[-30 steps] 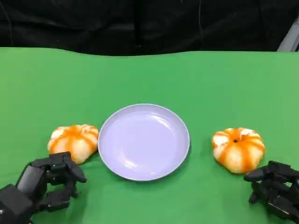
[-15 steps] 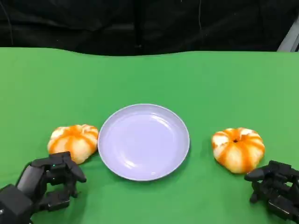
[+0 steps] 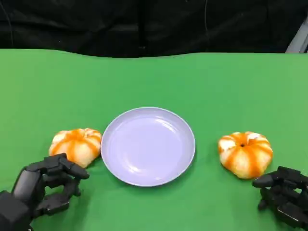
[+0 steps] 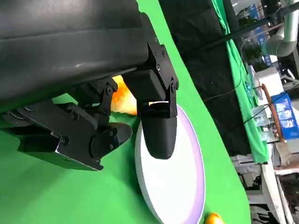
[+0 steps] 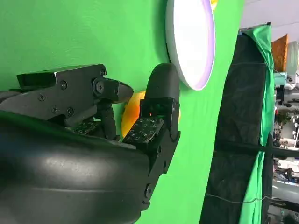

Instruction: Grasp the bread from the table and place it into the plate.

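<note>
A pale lavender plate (image 3: 147,146) lies empty at the table's middle. One orange-striped bread bun (image 3: 76,146) sits just left of it, another bun (image 3: 245,154) to its right. My left hand (image 3: 41,190) hovers just in front of the left bun with fingers apart, holding nothing. My right hand (image 3: 284,196) sits in front of the right bun, fingers apart, empty. In the left wrist view the left hand (image 4: 107,126) reaches toward the bun (image 4: 125,100) beside the plate (image 4: 173,182). The right wrist view shows the right hand (image 5: 121,112) before its bun (image 5: 133,114) and the plate (image 5: 191,42).
The green cloth table (image 3: 154,82) stretches back to a black curtain (image 3: 144,24). A grey post (image 3: 298,38) stands at the far right corner.
My left hand has moved slightly, at the same height, and its fingers have spread a little wider. The right hand, buns and plate stay where they were.
</note>
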